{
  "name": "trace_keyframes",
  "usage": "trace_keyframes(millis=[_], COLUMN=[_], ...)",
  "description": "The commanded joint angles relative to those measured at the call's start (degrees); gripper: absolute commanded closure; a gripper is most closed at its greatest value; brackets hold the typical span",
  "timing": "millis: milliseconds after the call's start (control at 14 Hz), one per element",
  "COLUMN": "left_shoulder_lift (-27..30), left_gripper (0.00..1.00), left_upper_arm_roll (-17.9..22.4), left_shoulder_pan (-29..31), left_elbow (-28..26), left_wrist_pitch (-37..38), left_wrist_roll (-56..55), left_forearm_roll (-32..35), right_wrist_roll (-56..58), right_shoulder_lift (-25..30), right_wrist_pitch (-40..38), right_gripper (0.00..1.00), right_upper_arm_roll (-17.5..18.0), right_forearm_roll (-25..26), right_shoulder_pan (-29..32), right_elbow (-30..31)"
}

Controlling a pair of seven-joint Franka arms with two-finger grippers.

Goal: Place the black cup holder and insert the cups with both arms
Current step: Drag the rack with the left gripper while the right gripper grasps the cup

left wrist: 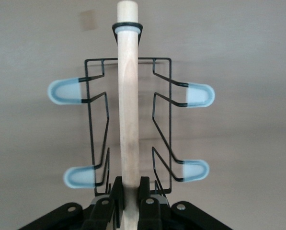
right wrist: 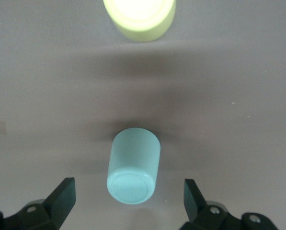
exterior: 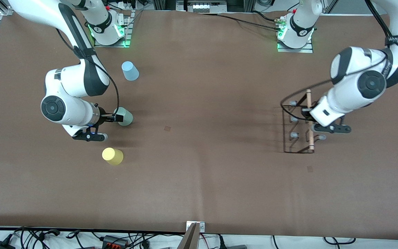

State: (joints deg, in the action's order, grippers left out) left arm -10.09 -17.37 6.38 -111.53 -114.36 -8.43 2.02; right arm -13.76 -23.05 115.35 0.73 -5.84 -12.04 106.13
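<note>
The left gripper (left wrist: pixel 130 203) is closed on the wooden handle (left wrist: pixel 129 96) of the black cup holder (exterior: pixel 299 126). In the left wrist view the two fingers (left wrist: pixel 116 194) press the rod from both sides around the middle of its length, and the rest of the rod runs away from the gripper over the wire frame. Under the rod are the thin black wires, with four pale-tipped prongs (left wrist: pixel 63 91) showing in this view, two on each side of the handle. In the front view the holder is at the left arm's end of the brown table (exterior: pixel 202 166). I cannot tell whether its base touches the table or is a little above it.

The right gripper (right wrist: pixel 128 203) is wide open and well above the table, at the right arm's end. The mint green cup (right wrist: pixel 133 165) stands upside down below the two fingers (right wrist: pixel 61 196), and they do not touch it. There is free space on each side of the cup.

The yellow cup (exterior: pixel 112 156) stands near this gripper, nearer to the front camera than the green cup, also upside down. The light blue cup (exterior: pixel 130 70) is farther from the front camera than the green cup, toward the right arm's base, and it is upside down too. The three cups are well apart from the holder.
</note>
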Motion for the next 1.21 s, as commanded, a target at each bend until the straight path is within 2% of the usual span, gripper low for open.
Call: trace_keyframes(millis=[0,143,214,500,714,1143], left_shoulder_lift=[0.6,-1.6,-3.2,-11.6,-17.7,-25.2], left_gripper=[0.99,0.99,0.99,0.99,0.99,0.99], left_upper_arm_roll=[-6.9,-12.8,-13.9,-13.8,-13.4,-13.3], left_shoulder_pan=[0.0,-1.7,-2.9,-12.8,-19.8,-26.2], left_elbow=[6.6,10.2,12.5,21.9,26.9,27.6], left_wrist_pitch=[4.7,5.0,5.0,4.8,2.3,-3.6], left_wrist_roll=[-6.8,-14.0,-15.7,-19.8,-27.7,-39.2], left_forearm_roll=[-3.1,-2.6,-2.6,-2.4,-0.4,5.7], right_wrist_roll=[-1.1,-1.1,-1.1,-1.2,-1.2,-1.0], right_shoulder_lift=[-0.9,-1.4,-1.8,-3.0,-4.0,-4.9], right_wrist_pitch=[2.1,3.1,3.2,3.2,3.3,2.9], right_gripper=[0.00,0.00,0.00,0.00,0.00,0.00], right_upper_arm_roll=[-0.1,-0.1,-0.1,-0.1,-0.1,-0.1], right_forearm_roll=[-1.4,-1.6,-1.6,-1.8,-3.4,-3.7], right_shoulder_pan=[-0.7,-0.7,-0.7,-1.0,-1.1,-2.0], right_elbow=[1.5,2.7,2.8,3.0,2.9,2.9])
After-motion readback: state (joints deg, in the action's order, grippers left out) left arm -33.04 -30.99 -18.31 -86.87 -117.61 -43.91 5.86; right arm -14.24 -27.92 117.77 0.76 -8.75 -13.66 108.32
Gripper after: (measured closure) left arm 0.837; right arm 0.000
